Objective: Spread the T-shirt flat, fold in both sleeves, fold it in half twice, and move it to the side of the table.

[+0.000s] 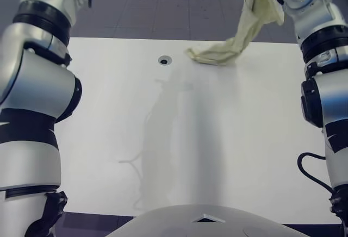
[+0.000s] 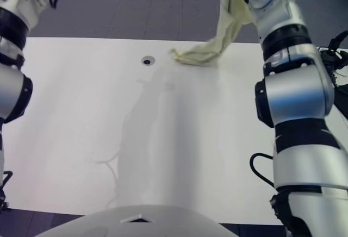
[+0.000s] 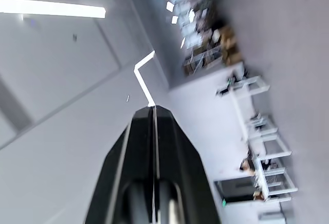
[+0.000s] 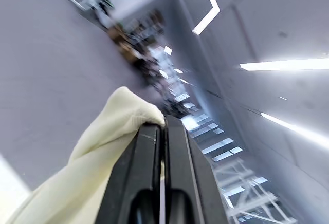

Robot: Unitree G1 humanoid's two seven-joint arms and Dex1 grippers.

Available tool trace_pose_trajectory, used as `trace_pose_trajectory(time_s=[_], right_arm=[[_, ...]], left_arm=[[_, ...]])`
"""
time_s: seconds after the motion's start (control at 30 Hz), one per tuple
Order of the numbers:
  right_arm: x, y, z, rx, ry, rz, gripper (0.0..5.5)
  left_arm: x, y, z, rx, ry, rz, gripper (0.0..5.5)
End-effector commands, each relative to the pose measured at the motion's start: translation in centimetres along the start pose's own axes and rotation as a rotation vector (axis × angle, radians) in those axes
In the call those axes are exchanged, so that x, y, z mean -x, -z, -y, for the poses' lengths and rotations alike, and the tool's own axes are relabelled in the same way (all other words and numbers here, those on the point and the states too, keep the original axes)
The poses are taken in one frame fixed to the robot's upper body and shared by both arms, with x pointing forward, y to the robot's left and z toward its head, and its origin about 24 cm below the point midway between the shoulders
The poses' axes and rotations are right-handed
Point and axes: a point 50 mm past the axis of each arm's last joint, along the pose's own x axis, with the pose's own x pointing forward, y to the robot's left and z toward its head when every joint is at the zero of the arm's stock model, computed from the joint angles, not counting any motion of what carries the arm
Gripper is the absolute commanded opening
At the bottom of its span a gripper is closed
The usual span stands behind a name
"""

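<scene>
A pale yellow T-shirt (image 1: 247,27) hangs from high at the far right down to the white table (image 1: 179,133), its lower end bunched on the far edge (image 2: 196,55). My right gripper (image 4: 163,122) is raised above the table's far right and is shut on a fold of the T-shirt (image 4: 110,131). The cloth drapes down beside its black fingers (image 4: 177,172). My left gripper (image 3: 154,112) is lifted high on the left, pointing up at the room, shut with nothing between its fingers (image 3: 175,157).
A small round metal grommet (image 1: 164,60) is set into the table near the far edge. The right arm (image 2: 293,85) stands over the table's right side and the left arm (image 1: 32,85) over its left. Dark floor lies beyond the table.
</scene>
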Motion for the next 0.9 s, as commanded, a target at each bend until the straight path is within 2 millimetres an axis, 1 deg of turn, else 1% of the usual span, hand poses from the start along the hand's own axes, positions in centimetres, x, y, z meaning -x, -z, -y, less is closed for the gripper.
trace_pose_trajectory(time_s=[0.03,0.07,0.13,0.23,0.33,0.47,0.53,0.57,0.6,0.63,0.7,0.8,0.83,0.9], right_arm=[[1.3,1.5,0.1,-0.035,-0.077,0.024,0.00],[1.3,1.4,0.2,-0.038,-0.080,0.029,0.00],[1.2,0.7,0.2,-0.046,-0.097,0.061,0.00],[1.3,-1.0,0.3,-0.099,-0.180,0.158,0.00],[1.7,-2.4,1.6,-0.121,-0.194,0.216,0.00],[1.7,-4.1,2.5,-0.127,-0.211,0.258,0.00],[1.6,-4.6,2.7,-0.126,-0.221,0.268,0.00],[1.5,-4.8,2.7,-0.125,-0.225,0.271,0.00],[1.5,-4.9,2.6,-0.124,-0.228,0.273,0.00],[1.4,-5.0,2.6,-0.125,-0.231,0.275,0.00],[1.4,-5.1,2.4,-0.125,-0.238,0.278,0.00],[1.3,-5.4,2.2,-0.127,-0.249,0.288,0.00],[1.3,-5.4,2.2,-0.126,-0.249,0.290,0.00],[1.3,-5.5,2.2,-0.126,-0.249,0.294,0.00]], left_arm=[[2.6,0.1,3.0,0.115,0.090,0.061,0.02],[3.0,0.0,3.2,0.133,0.097,0.064,0.02],[3.7,-1.0,3.3,0.272,0.129,0.089,0.02],[4.9,-2.5,3.4,0.421,0.174,0.128,0.02],[6.1,-4.0,3.8,0.527,0.225,0.166,0.02],[7.8,-7.3,4.5,0.744,0.275,0.222,0.02],[8.3,-9.7,4.5,0.890,0.282,0.243,0.02],[8.5,-11.0,4.5,0.976,0.289,0.255,0.22],[8.7,-12.4,4.3,1.065,0.290,0.264,0.29],[8.9,-13.5,4.1,1.152,0.295,0.270,0.55],[9.1,-15.3,3.6,1.279,0.299,0.270,0.92],[9.2,-16.5,3.2,1.381,0.320,0.282,1.45],[9.0,-16.7,3.2,1.391,0.327,0.283,1.55],[8.5,-16.7,3.2,1.402,0.334,0.283,1.91]])
